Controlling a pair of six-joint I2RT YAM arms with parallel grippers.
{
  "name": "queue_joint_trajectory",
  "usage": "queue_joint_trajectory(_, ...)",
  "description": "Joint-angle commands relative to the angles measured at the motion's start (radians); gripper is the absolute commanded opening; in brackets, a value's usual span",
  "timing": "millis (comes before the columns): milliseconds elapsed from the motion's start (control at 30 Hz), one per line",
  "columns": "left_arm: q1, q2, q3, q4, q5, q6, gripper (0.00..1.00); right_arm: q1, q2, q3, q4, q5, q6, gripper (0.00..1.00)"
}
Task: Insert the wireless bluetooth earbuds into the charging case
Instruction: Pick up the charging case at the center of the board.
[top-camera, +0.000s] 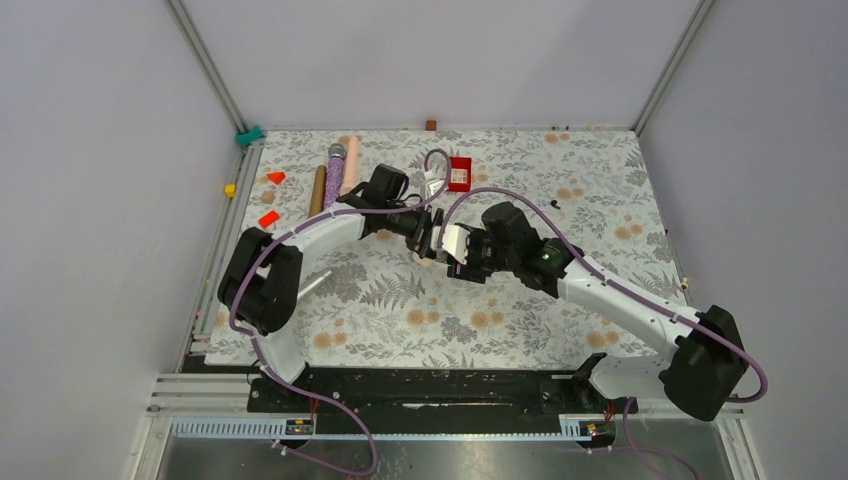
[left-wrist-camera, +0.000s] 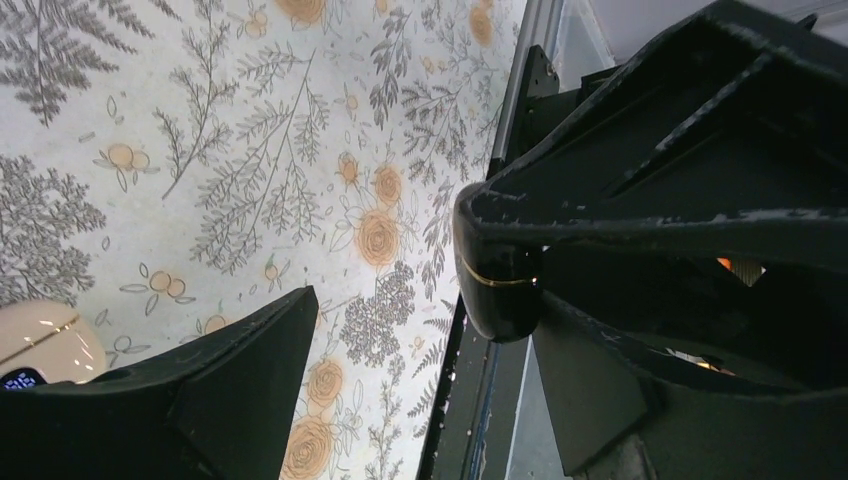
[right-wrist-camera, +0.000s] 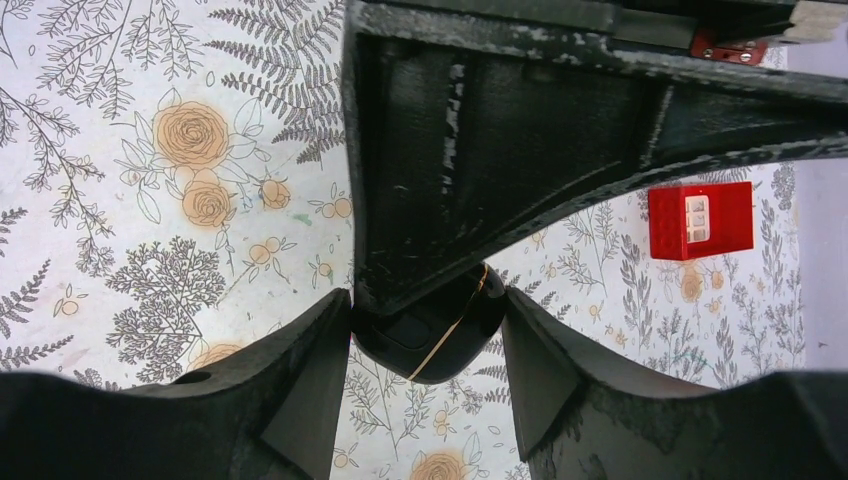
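A black pebble-like charging case (right-wrist-camera: 432, 345) with a thin gold line is closed and held above the mat. My right gripper (right-wrist-camera: 428, 315) is shut on it, one finger on each side. My left gripper (left-wrist-camera: 425, 320) is open; the case (left-wrist-camera: 497, 285) sits by its right finger, and that finger (right-wrist-camera: 470, 150) lies over the top of the case. The two grippers meet mid-table, the left gripper (top-camera: 432, 240) beside the right gripper (top-camera: 468, 255). A cream case (left-wrist-camera: 40, 345) lies on the mat. No earbud shows clearly; a tiny black piece (top-camera: 555, 203) lies on the mat.
A red box (top-camera: 459, 173) lies behind the grippers and shows in the right wrist view (right-wrist-camera: 700, 220). A purple microphone (top-camera: 335, 170), a pink tube (top-camera: 351, 165), a brown cylinder (top-camera: 317, 190) and red blocks (top-camera: 268, 218) lie at the back left. Walls enclose the mat.
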Motion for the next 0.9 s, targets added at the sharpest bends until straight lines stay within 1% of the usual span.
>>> queue_joint_trajectory(0, -0.002, -0.007, 0.011, 0.107, 0.047, -0.050, 0.77, 0.020, -0.001, 0.002, 0.048, 0.024, -0.014, 0.59)
queue_joint_trajectory(167, -0.004, 0.003, 0.015, 0.118, 0.067, -0.067, 0.65, 0.032, 0.012, 0.002, 0.063, 0.043, -0.007, 0.59)
queue_joint_trajectory(233, -0.006, 0.009, 0.016, 0.120, 0.076, -0.070, 0.56, 0.035, 0.018, 0.002, 0.074, 0.062, -0.001, 0.59)
queue_joint_trajectory(400, -0.012, 0.019, 0.015, 0.119, 0.094, -0.074, 0.44, 0.040, 0.033, 0.001, 0.097, 0.093, 0.004, 0.60)
queue_joint_trajectory(533, -0.014, 0.026, 0.017, 0.118, 0.102, -0.077, 0.29, 0.043, 0.035, 0.002, 0.108, 0.109, 0.002, 0.62)
queue_joint_trajectory(633, -0.013, 0.028, 0.018, 0.117, 0.107, -0.079, 0.26, 0.043, 0.034, 0.002, 0.116, 0.121, 0.005, 0.63)
queue_joint_trajectory(700, -0.014, 0.025, 0.019, 0.116, 0.110, -0.078, 0.25, 0.043, 0.033, 0.008, 0.116, 0.129, 0.011, 0.66)
queue_joint_trajectory(767, -0.014, 0.018, 0.017, 0.116, 0.111, -0.076, 0.24, 0.043, 0.031, 0.021, 0.099, 0.131, 0.020, 0.71)
queue_joint_trajectory(867, -0.014, 0.003, 0.020, 0.097, 0.111, -0.054, 0.23, 0.041, 0.021, 0.047, 0.072, 0.137, 0.069, 0.87)
